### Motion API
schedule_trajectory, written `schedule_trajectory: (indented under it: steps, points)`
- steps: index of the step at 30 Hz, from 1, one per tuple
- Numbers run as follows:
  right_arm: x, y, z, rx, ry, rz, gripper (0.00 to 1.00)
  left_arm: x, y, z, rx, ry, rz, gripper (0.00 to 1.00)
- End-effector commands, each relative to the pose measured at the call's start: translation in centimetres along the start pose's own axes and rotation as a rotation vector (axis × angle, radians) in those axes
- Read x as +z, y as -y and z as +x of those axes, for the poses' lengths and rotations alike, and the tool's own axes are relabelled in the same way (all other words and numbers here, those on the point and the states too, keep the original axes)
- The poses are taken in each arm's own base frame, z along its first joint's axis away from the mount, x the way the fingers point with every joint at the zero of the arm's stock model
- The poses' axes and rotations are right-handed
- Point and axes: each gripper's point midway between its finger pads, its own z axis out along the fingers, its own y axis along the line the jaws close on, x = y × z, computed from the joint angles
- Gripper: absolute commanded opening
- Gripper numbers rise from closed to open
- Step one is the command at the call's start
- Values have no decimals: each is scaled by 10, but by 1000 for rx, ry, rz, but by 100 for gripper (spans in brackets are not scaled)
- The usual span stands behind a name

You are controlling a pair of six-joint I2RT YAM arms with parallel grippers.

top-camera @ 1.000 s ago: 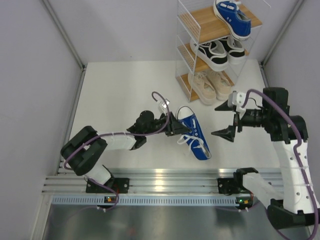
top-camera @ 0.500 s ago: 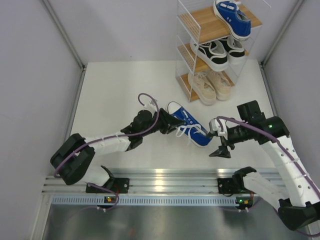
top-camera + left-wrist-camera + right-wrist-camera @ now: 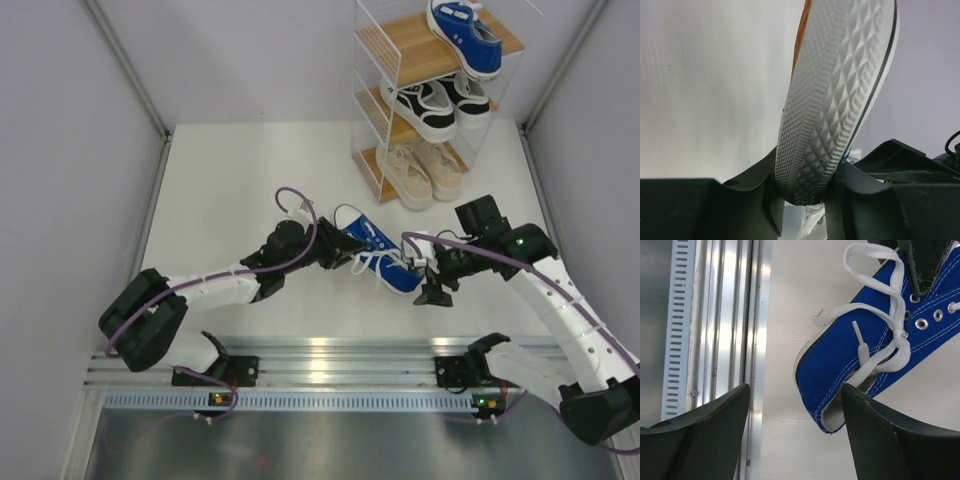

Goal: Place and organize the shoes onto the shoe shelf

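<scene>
Nearly done: the last blue shoe sits between two grippers

From the top view, the left gripper is clenched on the toe end of the blue shoe, which is tilted over the table, in front of the shoe shelf and well apart from it. The right gripper hangs at the shoe's heel with its jaws spread. On the shelf, the bottom tier carries the beige pair, the middle the black pair, and the top only the mate at its right side, so the free slot is top left.

On the left wrist view, the patterned white sole fills the frame, pinched at its narrow end between both dark fingers.

By the right wrist view, the blue heel and loose white laces lie just ahead of the open jaws, with the metal rail to one side. The heel reaches into the gap, though nothing grips it.

The step in hand looks like a handover (or a two-handed lift). Next, I judge, the right jaws must close on the heel clear of the laces before the shoe goes up beside its mate.
</scene>
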Motion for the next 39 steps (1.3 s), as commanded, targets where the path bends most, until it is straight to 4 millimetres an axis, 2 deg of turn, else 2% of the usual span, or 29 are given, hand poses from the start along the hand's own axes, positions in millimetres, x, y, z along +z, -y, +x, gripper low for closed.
schedule_trajectory:
  steps: [1,5,10,11,12,14,17,21,26,27,28,29,32,33,34,39]
  points:
    - [8,11,5,-32,-37,18,73,-12,62,-6,7,22,187,0]
    - [16,14,19,-35,-99,10,67,-15,67,-6,6,23,199,0]
    - [22,20,21,-54,-122,10,48,-17,69,-7,9,34,207,0]
    - [23,20,20,-55,-120,6,44,-17,69,-8,9,37,206,0]
    - [24,20,19,-59,-121,-1,32,-17,69,-7,9,34,207,0]
    - [24,21,18,-69,-133,-1,16,-17,69,-8,13,37,206,0]
    - [20,23,19,-91,-162,11,1,-19,68,-9,19,47,206,0]
    - [7,26,14,-132,-187,48,0,-21,65,-11,36,66,202,0]
    - [-17,31,-8,-165,-185,103,0,-23,54,-12,75,75,184,0]
    - [-22,31,-13,-172,-178,114,0,-24,53,-11,82,71,185,7]
    - [-29,34,-23,-188,-161,135,0,-23,50,-9,89,60,182,19]
    - [-33,33,-27,-187,-153,138,0,-23,46,-9,90,53,177,40]
    - [-49,38,-45,-203,-120,184,0,-26,43,-7,101,33,198,63]
    - [-52,37,-48,-202,-117,182,0,-27,43,-7,106,29,203,66]
    - [-60,38,-59,-223,-97,200,0,-29,45,-8,126,28,217,67]
    - [-80,41,-75,-264,-78,248,0,-44,49,-19,182,75,243,76]
